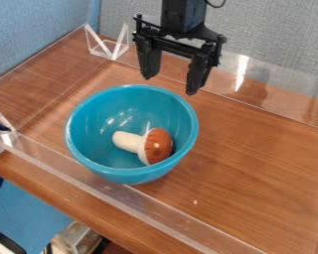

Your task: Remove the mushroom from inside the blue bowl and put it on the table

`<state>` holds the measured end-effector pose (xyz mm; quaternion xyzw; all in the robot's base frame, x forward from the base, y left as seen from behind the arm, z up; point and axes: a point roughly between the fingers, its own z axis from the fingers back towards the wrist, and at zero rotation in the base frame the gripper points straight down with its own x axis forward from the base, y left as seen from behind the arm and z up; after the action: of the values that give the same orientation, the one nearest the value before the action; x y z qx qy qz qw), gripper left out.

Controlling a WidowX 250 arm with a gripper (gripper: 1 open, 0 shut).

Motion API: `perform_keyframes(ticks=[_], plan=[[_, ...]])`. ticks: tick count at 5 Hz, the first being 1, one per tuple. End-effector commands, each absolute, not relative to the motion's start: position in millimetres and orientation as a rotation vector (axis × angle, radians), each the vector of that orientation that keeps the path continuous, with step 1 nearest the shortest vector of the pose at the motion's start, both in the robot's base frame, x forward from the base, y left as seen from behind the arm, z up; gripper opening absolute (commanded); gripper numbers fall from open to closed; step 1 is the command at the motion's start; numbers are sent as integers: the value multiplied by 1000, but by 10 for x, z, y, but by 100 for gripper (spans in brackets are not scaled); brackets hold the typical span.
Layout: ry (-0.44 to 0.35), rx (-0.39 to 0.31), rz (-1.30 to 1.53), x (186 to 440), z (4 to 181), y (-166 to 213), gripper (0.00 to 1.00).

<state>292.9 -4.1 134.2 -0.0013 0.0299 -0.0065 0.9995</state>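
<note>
Camera: mushroom (148, 144) below open end effector (173, 83)

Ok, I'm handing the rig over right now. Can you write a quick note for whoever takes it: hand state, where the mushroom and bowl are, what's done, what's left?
Hand: open, empty, pointing down, hanging above the far rim of the blue bowl, touching nothing.
Mushroom: lying on its side inside the bowl, cap toward the near right, stem toward the left.
Bowl: upright on the table, near the middle.
Done: nothing of the job so far; the mushroom is not yet grasped.
Left: lower the hand into the bowl, grip the mushroom, lift it out, set it on bare table beside the bowl, release.
</note>
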Motion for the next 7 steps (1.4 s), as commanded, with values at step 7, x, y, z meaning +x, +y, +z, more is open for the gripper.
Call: perform_keyframes(ticks=[7], plan=[[120, 45, -234, 2951, 966, 177, 100]])
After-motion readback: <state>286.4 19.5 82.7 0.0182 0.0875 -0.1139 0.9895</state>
